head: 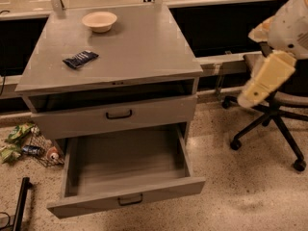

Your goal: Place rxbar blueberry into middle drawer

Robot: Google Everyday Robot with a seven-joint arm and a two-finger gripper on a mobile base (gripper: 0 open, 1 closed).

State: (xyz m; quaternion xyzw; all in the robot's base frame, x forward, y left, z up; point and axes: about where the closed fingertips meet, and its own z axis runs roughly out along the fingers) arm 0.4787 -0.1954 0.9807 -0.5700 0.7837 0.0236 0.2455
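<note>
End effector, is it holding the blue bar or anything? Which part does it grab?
Nothing is held, as far as shows. The end effector hangs at the right, near the chair, while the bar lies on the cabinet top.
</note>
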